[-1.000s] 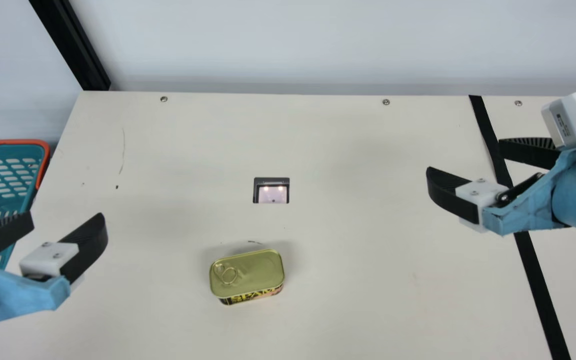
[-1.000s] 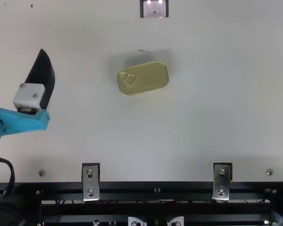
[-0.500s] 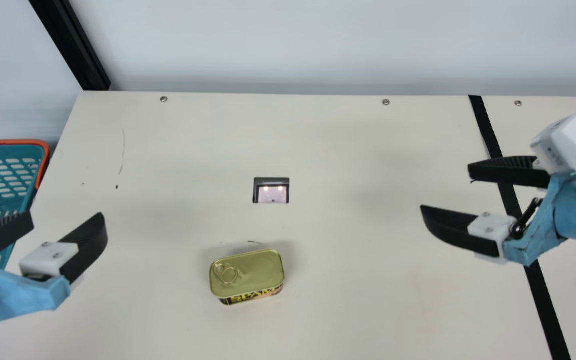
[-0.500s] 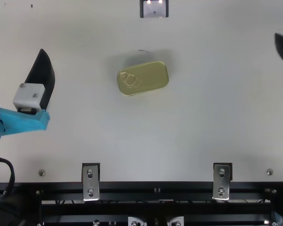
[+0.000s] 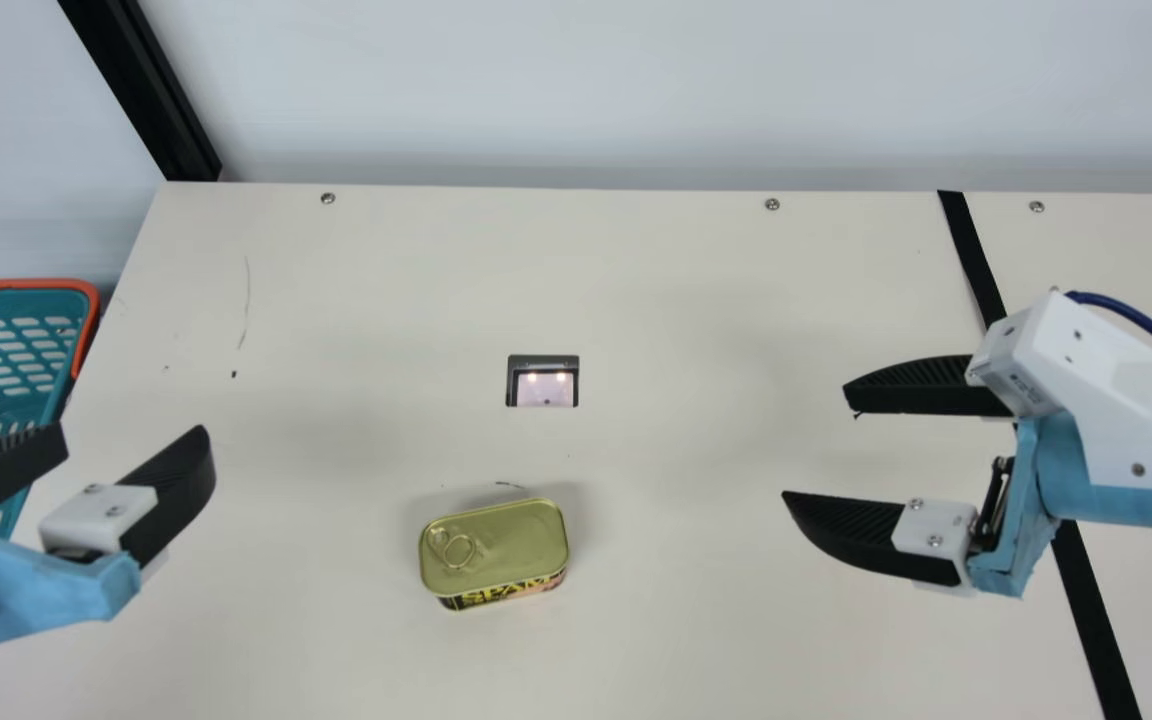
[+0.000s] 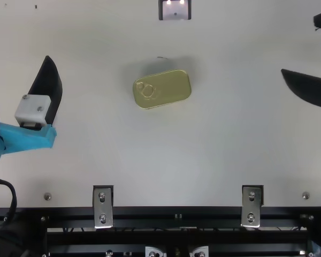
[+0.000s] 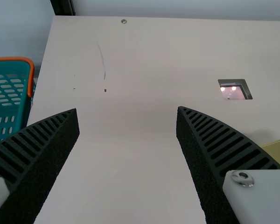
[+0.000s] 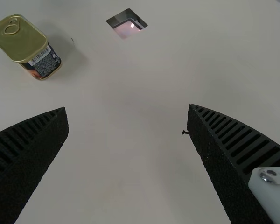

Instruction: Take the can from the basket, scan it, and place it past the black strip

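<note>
Rectangular pull-ring can: lies flat on the cream table, lid up, nearer the robot than the scanner window and well apart from the basket. It is between the two grippers and touches neither. Left gripper: fingers spread, nothing held, beside the basket. Right gripper: fingers spread, nothing held, between the can and the black strip.

Assessment: the can is out of the basket but short of the strip; whether it has been scanned cannot be told. The step in hand appears to be a right-gripper pickup.

Risks: the can lies slightly askew to the right fingers, so an unaligned approach could push or twist it, or give a corner grip that slips. Fingers closed over the barcode could spoil any scan that remains. A low carry could knock the can's edge on the table; early release could leave it on or before the strip.
</note>
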`<action>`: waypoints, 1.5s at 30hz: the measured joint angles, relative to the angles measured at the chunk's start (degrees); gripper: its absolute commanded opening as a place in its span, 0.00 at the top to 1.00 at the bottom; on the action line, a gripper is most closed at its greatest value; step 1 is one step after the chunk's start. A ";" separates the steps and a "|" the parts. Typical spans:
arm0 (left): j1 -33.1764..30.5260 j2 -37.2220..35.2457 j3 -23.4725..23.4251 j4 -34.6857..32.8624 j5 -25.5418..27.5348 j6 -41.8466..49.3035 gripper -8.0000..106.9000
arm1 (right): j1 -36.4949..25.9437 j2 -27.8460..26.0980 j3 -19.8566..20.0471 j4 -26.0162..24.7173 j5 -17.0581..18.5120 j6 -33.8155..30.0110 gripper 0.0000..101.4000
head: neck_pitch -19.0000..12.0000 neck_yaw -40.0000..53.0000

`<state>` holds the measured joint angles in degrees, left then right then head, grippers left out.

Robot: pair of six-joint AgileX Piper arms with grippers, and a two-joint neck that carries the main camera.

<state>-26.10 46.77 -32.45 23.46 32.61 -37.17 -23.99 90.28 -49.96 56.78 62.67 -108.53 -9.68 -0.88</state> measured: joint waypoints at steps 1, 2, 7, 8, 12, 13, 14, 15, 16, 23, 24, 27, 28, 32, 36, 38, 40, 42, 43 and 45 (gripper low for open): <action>0.00 0.00 0.00 0.00 0.00 0.00 0.15 | 0.16 0.34 0.16 0.33 0.00 -0.57 0.00 | 0.00 0.00; 0.00 0.00 0.00 0.00 0.00 0.00 0.15 | 0.35 0.68 0.27 0.53 0.00 -1.09 0.00 | 0.00 0.00; 0.00 0.00 0.00 0.00 0.00 0.00 0.15 | 0.87 3.02 0.86 2.62 0.72 -4.46 0.00 | 0.00 0.00; 0.00 0.00 0.00 0.00 0.00 0.00 0.15 | 0.99 3.56 0.91 2.92 1.00 -5.25 0.00 | 0.00 0.00; 0.00 0.00 0.00 0.00 0.00 0.00 0.15 | 1.05 5.66 1.46 4.18 2.87 -8.20 0.00 | 0.00 0.00; 0.00 0.00 0.00 0.00 0.00 0.00 0.15 | 1.05 6.18 1.59 4.32 3.50 -9.00 0.00 | 0.00 0.00; 0.00 0.00 0.00 0.00 0.00 0.00 0.15 | 1.05 6.66 1.72 4.71 4.13 -9.93 0.00 | 0.00 0.00; 0.00 0.00 0.00 0.00 0.00 0.00 0.15 | 1.05 7.14 1.81 4.96 4.71 -10.71 0.00 | 0.00 0.00; 0.00 0.00 0.00 0.00 0.00 0.00 0.15 | 1.17 7.48 1.81 5.10 5.11 -11.39 0.00 | 0.00 0.00; 0.00 0.00 0.00 0.00 0.00 0.00 0.15 | 4.89 9.21 1.83 7.81 7.26 -11.52 0.00 | 0.00 0.00; 0.00 0.00 0.00 0.00 0.00 0.00 0.15 | 5.83 9.42 2.10 8.79 7.26 -11.52 0.00 | 0.00 0.00; 0.00 0.00 0.00 0.00 0.00 0.00 0.15 | 8.78 9.77 2.99 10.45 7.26 -11.52 0.00 | 0.00 0.00; 0.00 0.00 0.00 0.00 0.00 0.00 0.15 | 9.51 9.87 3.26 10.99 7.26 -11.52 0.00 | 0.00 0.00; 0.00 0.00 0.00 0.00 0.00 0.00 0.15 | 12.39 10.49 4.98 13.07 7.20 -11.52 0.00 | 0.00 0.00; 0.00 0.00 0.00 0.00 0.00 0.00 0.15 | 12.74 10.79 6.66 13.64 7.20 -11.52 0.00 | 0.00 0.00; 0.00 0.00 0.00 0.00 0.00 0.00 0.15 | 12.07 10.86 7.10 13.41 7.17 -11.52 0.00 | 0.00 0.00; 0.00 0.00 0.00 0.00 0.00 0.00 0.15 | 11.29 10.91 7.49 13.26 7.07 -11.52 0.00 | 0.00 0.00; 0.00 0.00 0.00 0.00 0.00 0.00 0.15 | 10.72 10.89 7.50 12.34 7.07 -11.52 0.00 | 0.00 0.00; 0.00 0.00 0.00 0.00 0.00 0.00 0.15 | 10.72 10.89 7.50 12.34 6.83 -11.52 0.00 | 0.00 0.00; 0.00 0.00 0.00 0.00 0.00 0.00 0.15 | 10.72 10.89 7.50 12.50 6.89 -11.52 0.00 | 0.00 0.00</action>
<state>-26.10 46.77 -32.45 23.46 32.61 -37.17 -13.27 101.17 -42.47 69.28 69.55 -120.05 -9.68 -0.88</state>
